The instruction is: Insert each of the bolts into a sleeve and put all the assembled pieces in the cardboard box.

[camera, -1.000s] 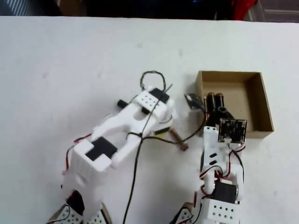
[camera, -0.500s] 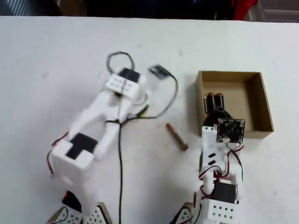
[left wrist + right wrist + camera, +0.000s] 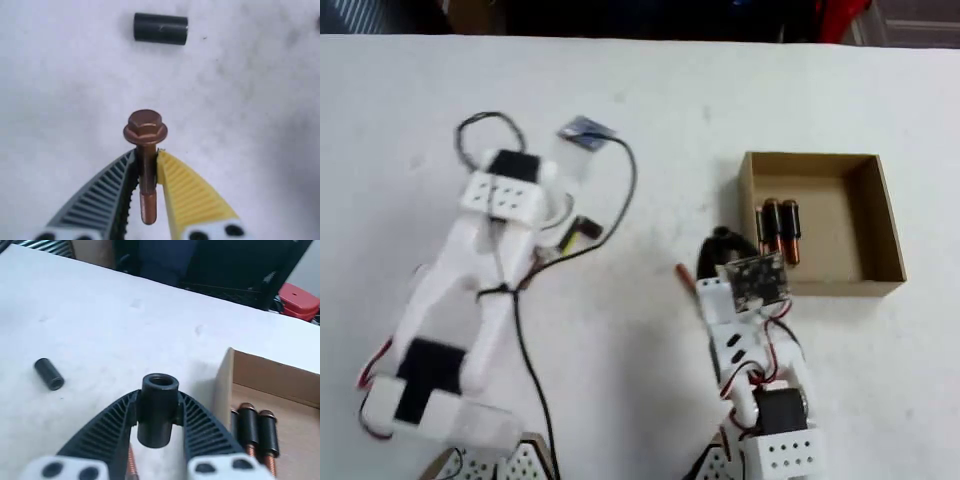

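My left end effector [image 3: 146, 159] clamps a copper bolt [image 3: 145, 131]; my right end effector [image 3: 158, 399] grips a black sleeve [image 3: 159, 412]. White surface [image 3: 720, 90], faintly smudged; dark room [image 3: 225, 265] beyond.

I see a white table [image 3: 740, 90], faintly scuffed. An open cardboard box [image 3: 809, 158] sits on its right side. A bare copper bolt [image 3: 684, 276] lies near the box's left wall. A loose black sleeve [image 3: 49, 374] lies on its side, well apart from the box.
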